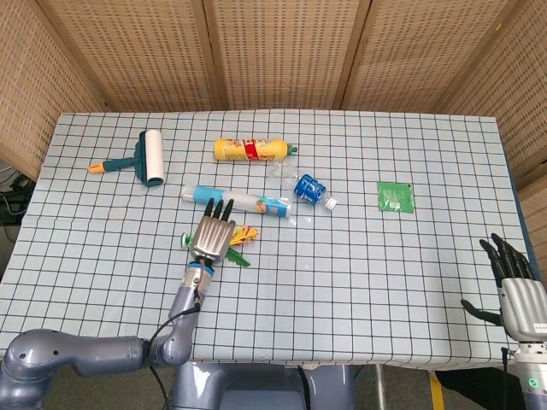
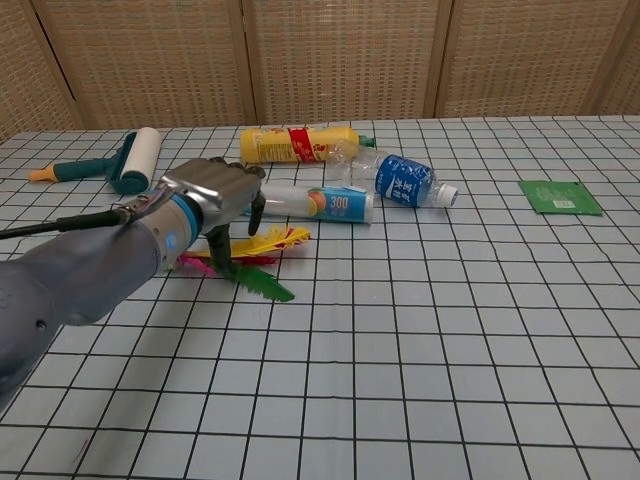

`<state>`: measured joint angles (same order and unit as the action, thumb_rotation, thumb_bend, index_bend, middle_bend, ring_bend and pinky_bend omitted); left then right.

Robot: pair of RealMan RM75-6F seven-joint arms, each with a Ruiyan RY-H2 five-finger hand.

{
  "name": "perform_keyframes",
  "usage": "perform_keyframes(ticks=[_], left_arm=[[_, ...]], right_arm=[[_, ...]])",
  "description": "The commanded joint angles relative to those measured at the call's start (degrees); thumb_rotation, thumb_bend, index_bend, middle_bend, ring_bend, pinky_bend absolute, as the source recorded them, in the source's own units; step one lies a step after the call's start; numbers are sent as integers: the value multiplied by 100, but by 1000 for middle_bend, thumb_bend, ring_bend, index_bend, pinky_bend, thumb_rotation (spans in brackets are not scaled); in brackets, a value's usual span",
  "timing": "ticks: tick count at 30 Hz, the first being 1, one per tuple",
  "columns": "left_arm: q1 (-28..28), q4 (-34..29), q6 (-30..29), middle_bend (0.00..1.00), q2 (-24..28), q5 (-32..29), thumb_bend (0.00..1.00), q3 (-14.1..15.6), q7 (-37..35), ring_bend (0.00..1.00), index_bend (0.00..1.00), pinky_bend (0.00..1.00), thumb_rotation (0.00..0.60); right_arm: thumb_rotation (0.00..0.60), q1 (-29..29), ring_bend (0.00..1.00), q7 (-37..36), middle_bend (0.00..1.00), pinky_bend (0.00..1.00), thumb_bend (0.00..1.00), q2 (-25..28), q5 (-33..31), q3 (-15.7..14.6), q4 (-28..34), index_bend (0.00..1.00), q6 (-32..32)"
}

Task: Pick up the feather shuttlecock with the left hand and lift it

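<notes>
Partly, left hand point(image 2: 215, 200) hides feather shuttlecock point(image 2: 262, 245); grip unclear.

Just beyond the feather shuttlecock point(image 2: 262, 243) lies a white tube point(image 2: 318, 203), crosswise, blocking reach from the far side. Behind the tube, a yellow bottle point(image 2: 297, 144) and a clear water bottle point(image 2: 398, 178) crowd the bench point(image 2: 450, 340) (both on their sides). Nearer than the shuttlecock, bare checked cloth runs to the front edge.

Two bottles point(image 1: 249, 150), one white tube, one lint roller point(image 1: 145, 159), one feather shuttlecock point(image 2: 262, 243), one green packet point(image 1: 395, 196).
</notes>
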<state>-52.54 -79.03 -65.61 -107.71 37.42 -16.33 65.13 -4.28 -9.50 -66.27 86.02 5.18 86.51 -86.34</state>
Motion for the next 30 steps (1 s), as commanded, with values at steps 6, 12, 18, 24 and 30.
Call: perform_keyframes(ticks=[6,12,18,24,30], left_arm=[[-125,284,-60,0,-169,-40,248,98,-20,0,456,0,600],[-169,515,-67,0,-272,5,250,208,-14,0,459,0,600],[-148,656,-57,0,-330,70,300,293,-100,0,489,0,600],[-85,722,-79,0,-330,206,451,408,-196,0,606,0,600],[-13,670,-131,0,-252,420,496,462,-360,0,657,0,600]], right_arm=[[600,5,0,-74,0,146,77,16,-6,8,-6,27,-7],[600,13,0,-137,0,146,77,26,2,13,-15,27,-31],[600,19,0,-140,0,146,77,27,30,-1,-1,33,-48],[600,33,0,-172,0,146,77,34,66,7,9,34,-113],[600,52,0,-232,0,146,77,46,90,15,0,35,-173]])
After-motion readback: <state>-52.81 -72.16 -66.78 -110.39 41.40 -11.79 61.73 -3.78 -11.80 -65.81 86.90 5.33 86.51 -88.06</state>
